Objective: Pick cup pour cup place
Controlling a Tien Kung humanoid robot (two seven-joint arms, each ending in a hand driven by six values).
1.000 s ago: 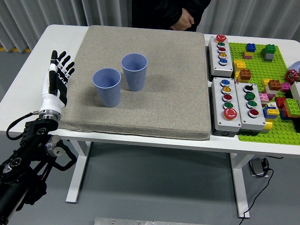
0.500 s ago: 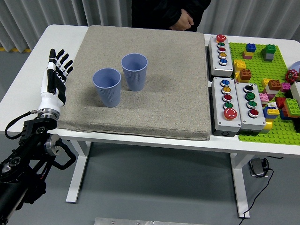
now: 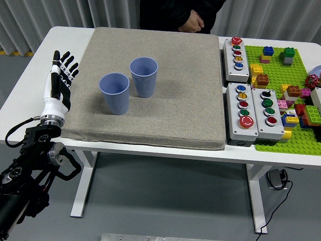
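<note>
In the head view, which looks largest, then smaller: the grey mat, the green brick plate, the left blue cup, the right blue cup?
1. Grey mat, clearly largest.
2. Green brick plate, partly cut off by the picture's edge.
3. Left blue cup and right blue cup look alike; no ranking.

A mat (image 3: 150, 100) covers the middle of the table (image 3: 30, 90). Two cups stand upright on its left half: the near cup (image 3: 115, 93) left and lower in the frame, the far cup (image 3: 144, 76) just beside it, up and right. The left hand (image 3: 59, 83) sits at the mat's left edge. Three button boxes (image 3: 251, 100) lie right of the mat, a brick board (image 3: 291, 85) beyond them. A person (image 3: 175, 12) stands at top centre.
</note>
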